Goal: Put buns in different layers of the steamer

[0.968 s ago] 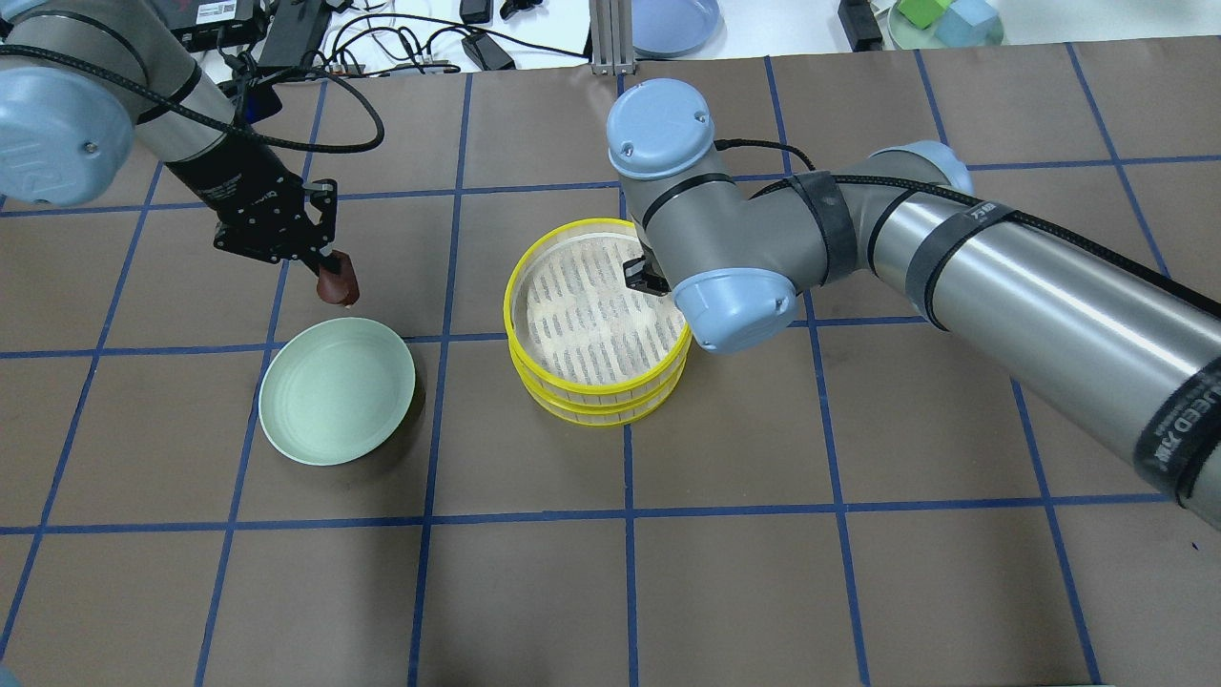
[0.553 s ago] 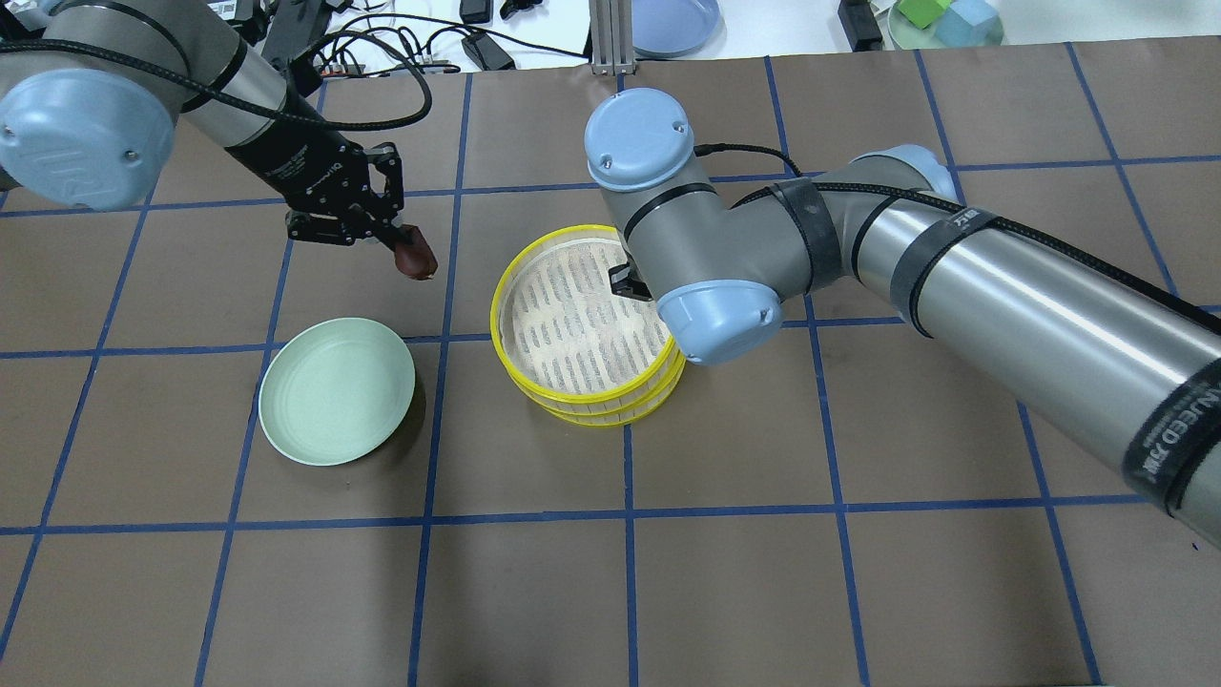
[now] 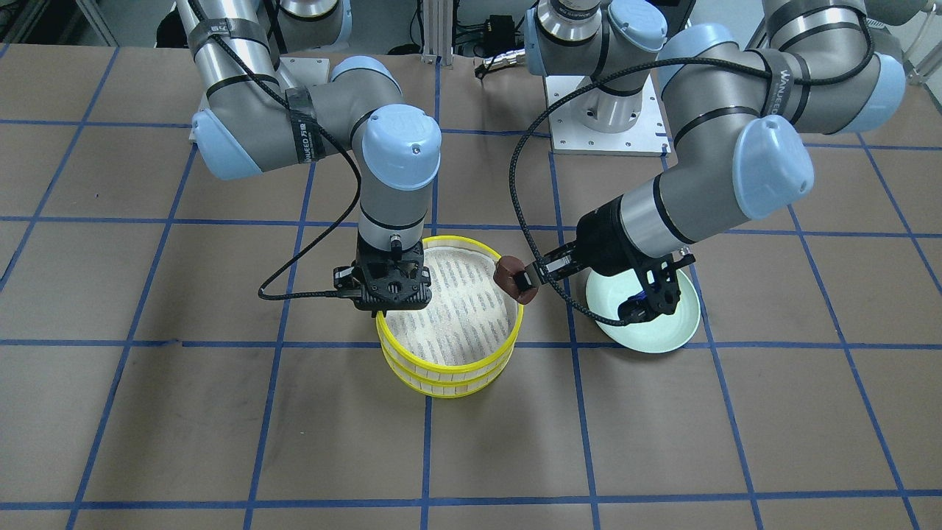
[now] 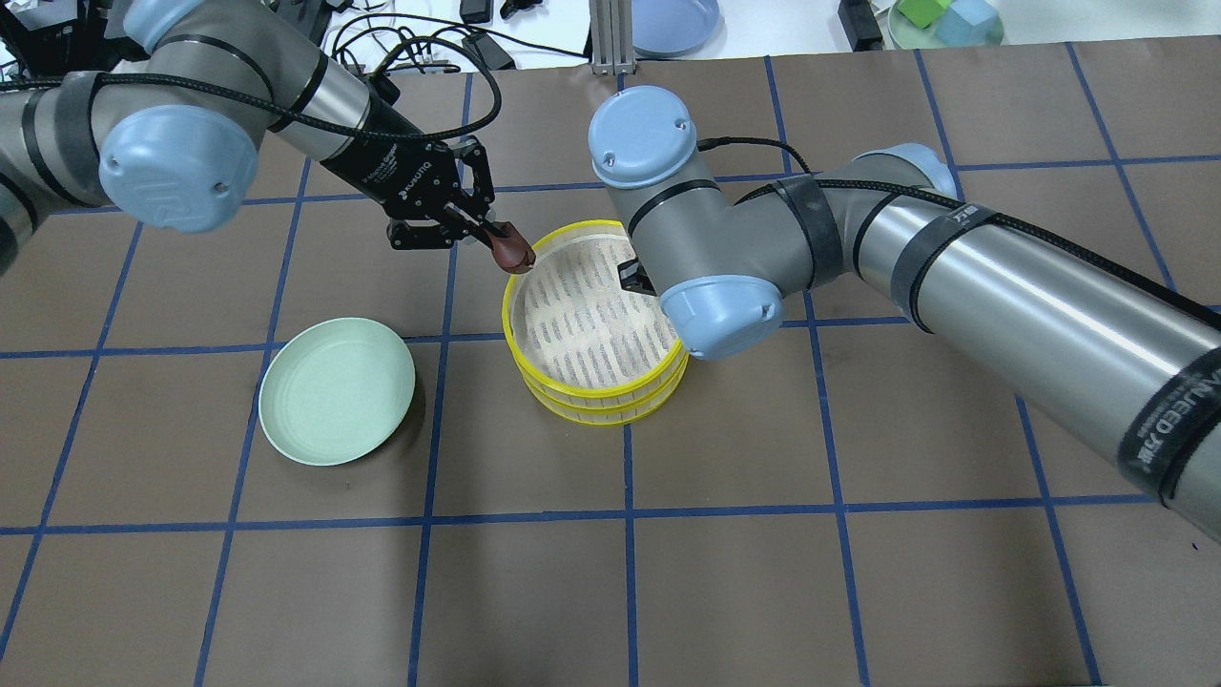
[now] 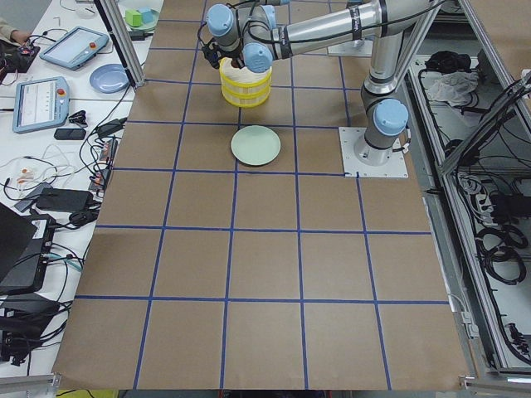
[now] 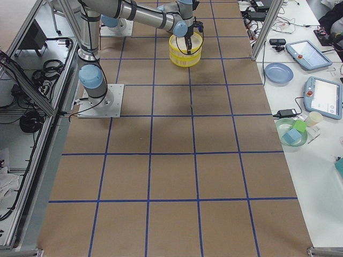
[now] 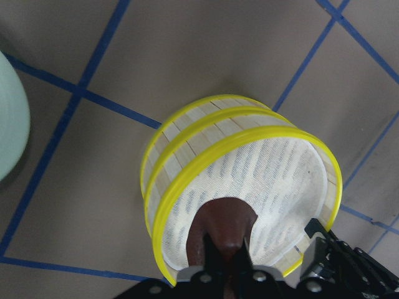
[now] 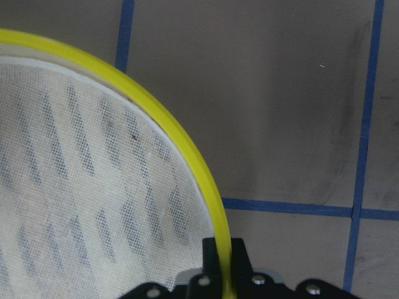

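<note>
Steamer rim (image 8: 187,151) between right jaws, wrist view

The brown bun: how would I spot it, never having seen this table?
Find the yellow-rimmed steamer mid-table. At its rim, on the side toward the green plate, the left gripper holds a small bun. It is the only dark reddish-brown thing there.

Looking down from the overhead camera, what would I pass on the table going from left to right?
First the pale green plate → the dark brown bun, held in the left end effector → the yellow-rimmed steamer.
</note>
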`<action>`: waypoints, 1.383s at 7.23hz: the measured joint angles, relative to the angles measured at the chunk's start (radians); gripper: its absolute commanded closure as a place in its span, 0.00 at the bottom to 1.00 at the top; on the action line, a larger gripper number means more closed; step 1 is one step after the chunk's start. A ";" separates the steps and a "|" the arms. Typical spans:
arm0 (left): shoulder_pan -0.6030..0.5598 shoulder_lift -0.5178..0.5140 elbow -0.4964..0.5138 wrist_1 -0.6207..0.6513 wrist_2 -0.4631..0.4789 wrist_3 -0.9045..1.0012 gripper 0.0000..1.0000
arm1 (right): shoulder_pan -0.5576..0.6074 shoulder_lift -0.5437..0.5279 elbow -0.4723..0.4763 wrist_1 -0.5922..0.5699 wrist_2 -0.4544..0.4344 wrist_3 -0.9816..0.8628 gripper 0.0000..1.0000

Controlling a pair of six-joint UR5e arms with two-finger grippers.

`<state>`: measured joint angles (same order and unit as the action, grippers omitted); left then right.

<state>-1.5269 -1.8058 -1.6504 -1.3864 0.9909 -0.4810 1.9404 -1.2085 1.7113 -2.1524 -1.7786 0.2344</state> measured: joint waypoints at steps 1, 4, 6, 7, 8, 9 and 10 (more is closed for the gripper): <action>-0.009 -0.024 -0.013 0.033 -0.023 -0.016 1.00 | -0.002 0.003 0.002 0.001 0.001 0.000 0.27; -0.049 -0.089 -0.027 0.083 -0.035 -0.042 0.09 | -0.014 -0.018 -0.010 0.012 -0.005 -0.070 0.00; -0.077 -0.103 -0.033 0.088 -0.031 -0.109 0.00 | -0.097 -0.138 -0.045 0.105 0.036 -0.130 0.00; -0.088 -0.097 -0.029 0.093 -0.021 -0.147 0.01 | -0.149 -0.219 -0.071 0.205 0.085 -0.154 0.00; -0.091 -0.084 -0.018 0.097 0.022 -0.159 0.01 | -0.195 -0.290 -0.117 0.333 0.119 -0.165 0.00; -0.088 -0.070 0.008 0.094 0.101 -0.143 0.01 | -0.226 -0.342 -0.173 0.466 0.132 -0.169 0.00; -0.081 -0.052 0.046 0.074 0.191 -0.093 0.00 | -0.240 -0.380 -0.211 0.580 0.138 -0.171 0.00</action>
<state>-1.6084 -1.8574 -1.6044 -1.3127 1.1822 -0.5743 1.7006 -1.5883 1.4998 -1.5722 -1.6409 0.0637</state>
